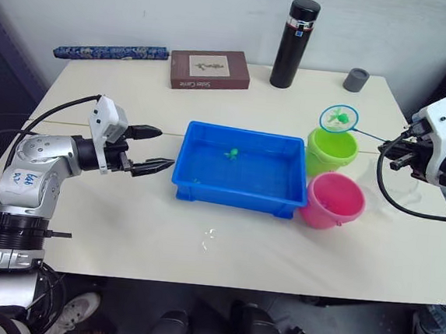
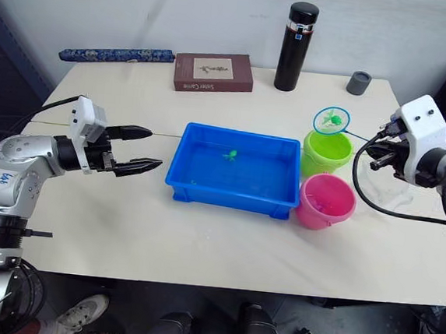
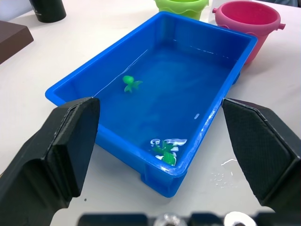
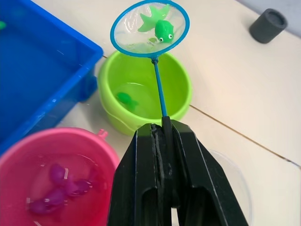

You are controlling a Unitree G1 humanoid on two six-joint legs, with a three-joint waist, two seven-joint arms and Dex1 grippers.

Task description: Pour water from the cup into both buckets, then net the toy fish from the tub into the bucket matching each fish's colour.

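Left gripper [image 1: 155, 152] hangs over the table [image 1: 124, 229] just left of the tub [image 1: 236, 195], fingers spread wide apart, nothing between them. Tub holds water and two green fish: one [image 3: 131, 84] near the far wall, one [image 3: 165, 151] in the near corner on the left gripper's side. Small splash of water [image 1: 209, 236] on the table in front of the tub.

Right of the tub, touching or nearly so: green bucket [image 4: 175, 101] behind, pink bucket [image 4: 94, 150] in front. Green bucket has water and one green fish [image 4: 125, 99] in it. Pink bucket has water and a clump of purple fish [image 4: 63, 186].

Net [image 4: 149, 28] sits above the far rim of the green bucket, hoop roughly level, with a green fish [image 4: 162, 29] in the mesh. Right gripper [image 4: 162, 129] is clamped tight on the net's stick, off to the right of both buckets. Clear cup [image 1: 401, 183] stands on the table under the right gripper.

Back edge: rolled blue item [image 1: 112, 51], brown box [image 1: 210, 69], black thermos [image 1: 295, 44], small grey cup [image 1: 356, 79].
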